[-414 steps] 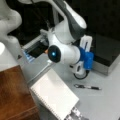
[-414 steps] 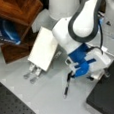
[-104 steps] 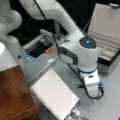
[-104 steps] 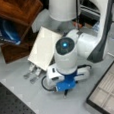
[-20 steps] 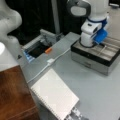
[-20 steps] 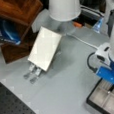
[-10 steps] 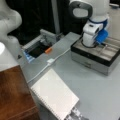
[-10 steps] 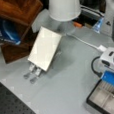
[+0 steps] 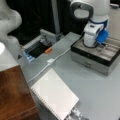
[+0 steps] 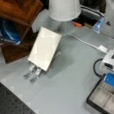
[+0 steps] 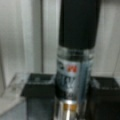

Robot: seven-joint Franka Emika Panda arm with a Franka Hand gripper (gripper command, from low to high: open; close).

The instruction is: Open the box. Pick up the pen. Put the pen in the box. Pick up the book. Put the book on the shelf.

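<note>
The pen (image 11: 75, 57) fills the wrist view, black barrel up top, clear and silvery bands below, clenched between the dark fingers (image 11: 37, 88) of the pincer (image 11: 72, 92) and hanging over pale grey lining. In a front view the pincer (image 9: 101, 45) sits low over the box (image 9: 95, 56), lid out of sight, compartments showing; the box (image 10: 103, 98) also peeks in at a front view's bottom right with the arm's blue hand over it.

Risk here, as I read it: the pen is long and the dividers are close together, so if it goes down crosswise it could bridge a divider or roll toward the box's edge. A tilt in the grasp would cause just that.

The book (image 9: 55, 96) rests on a stand on the tabletop (image 9: 100, 87), well apart from the box, beside the shelf (image 9: 13, 95). In a front view the book (image 10: 44, 48) rests next to the shelf (image 10: 17, 8), untouched.

Against five seconds ago: back then the arm hung low over the middle of the tabletop near the book; now it's over the open box. Over the last second it has barely shifted. The book hasn't budged.
</note>
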